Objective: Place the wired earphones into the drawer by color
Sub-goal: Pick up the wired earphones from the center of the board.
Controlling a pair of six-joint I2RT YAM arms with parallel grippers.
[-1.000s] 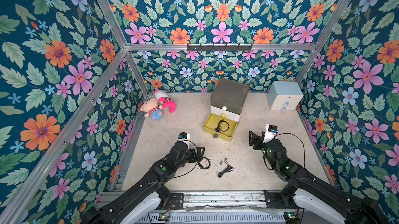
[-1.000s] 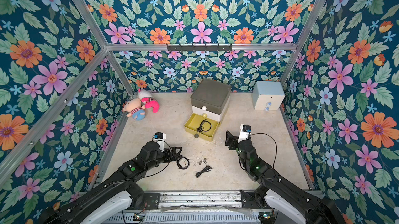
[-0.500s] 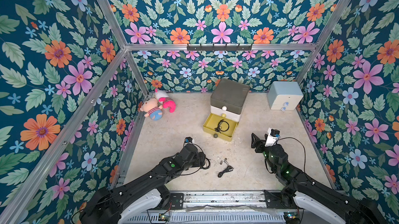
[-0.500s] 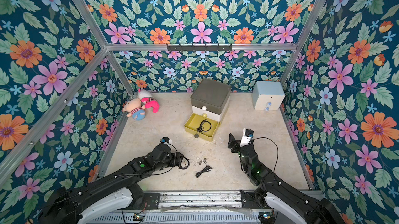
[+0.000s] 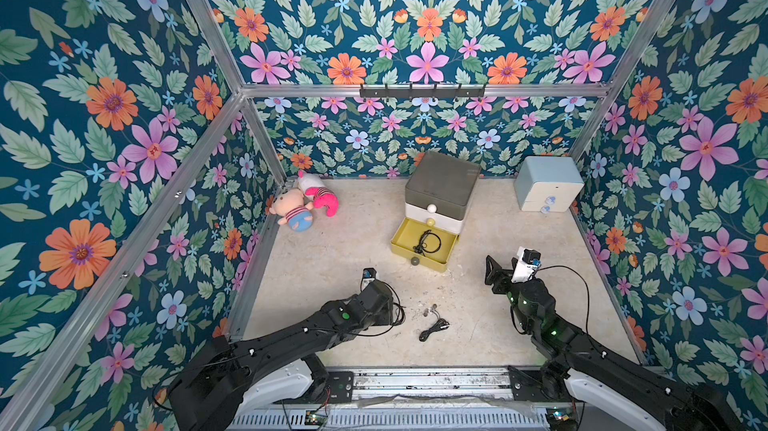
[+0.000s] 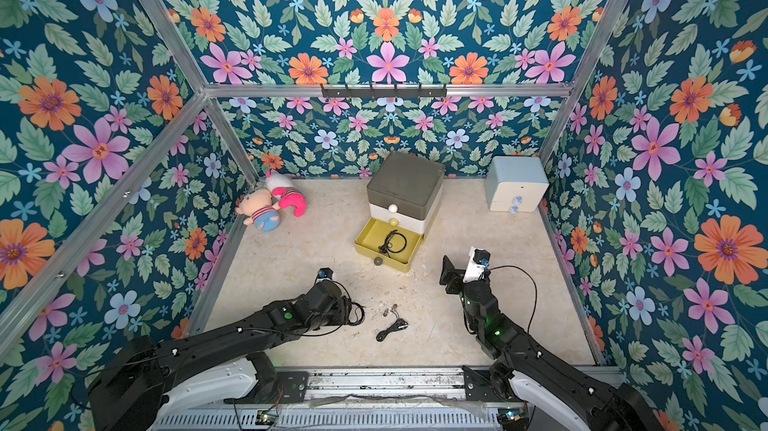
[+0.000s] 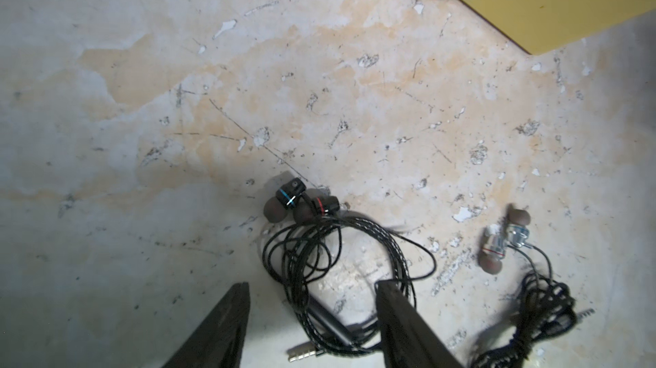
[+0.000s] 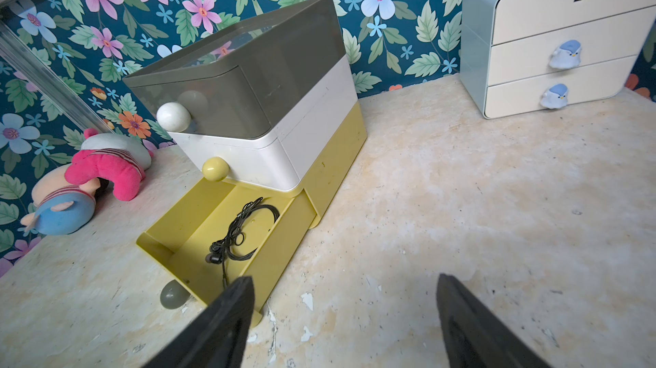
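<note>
Left pincer (image 7: 312,286), right pincer (image 8: 345,277): jaws apart.

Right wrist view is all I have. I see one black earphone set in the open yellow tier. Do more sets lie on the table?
Observer: Yes, two black-cabled sets lie on the table, in front of the drawer.
Operator: Are the left fingers near them?
Observer: They stand on either side of the black-bud set, open, not gripping it.
Operator: And the second set?
Observer: The silver-bud set lies apart beside it, untouched.
</note>
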